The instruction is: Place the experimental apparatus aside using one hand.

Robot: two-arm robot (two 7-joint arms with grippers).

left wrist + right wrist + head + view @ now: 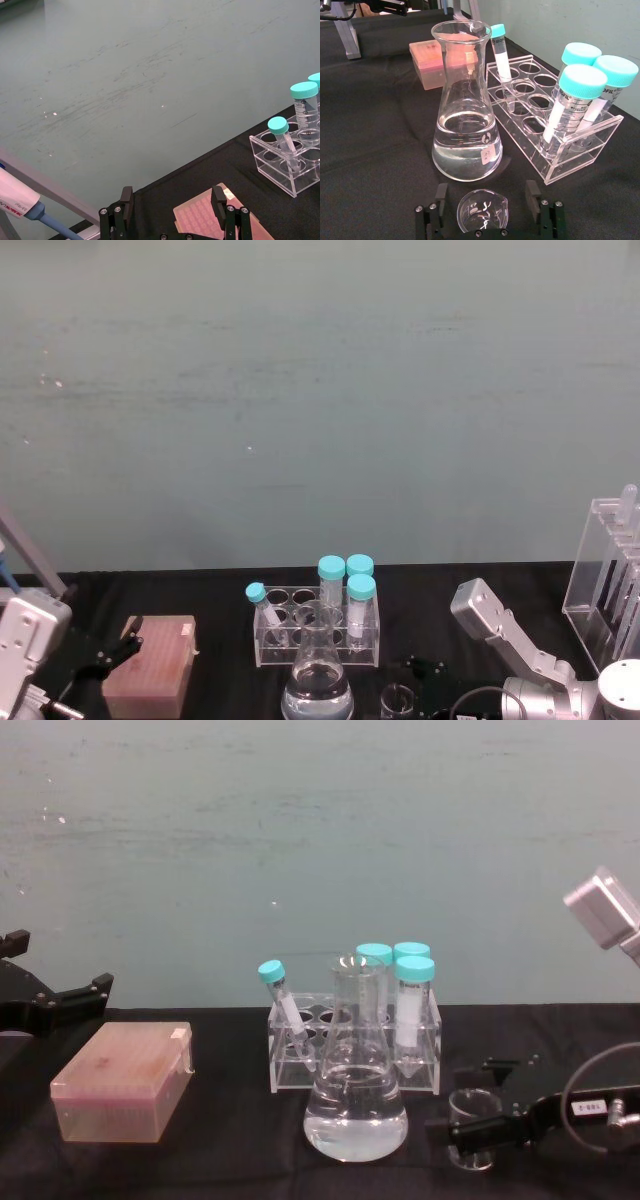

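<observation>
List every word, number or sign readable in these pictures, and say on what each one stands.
"BIOFIL", as it seems: on the front teal-capped tube; its scale numbers are too small.
Round logo and small sticker on the conical flask: unreadable.
Print on the pipette: blurred.
Print on the right arm's white label: blurred.

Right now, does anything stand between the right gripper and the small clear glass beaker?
Nothing visible does. The small clear glass beaker sits between the open fingers of the black right gripper. The large conical glass flask of clear liquid stands just past it, not between. The left gripper hangs open near the pink box.
</observation>
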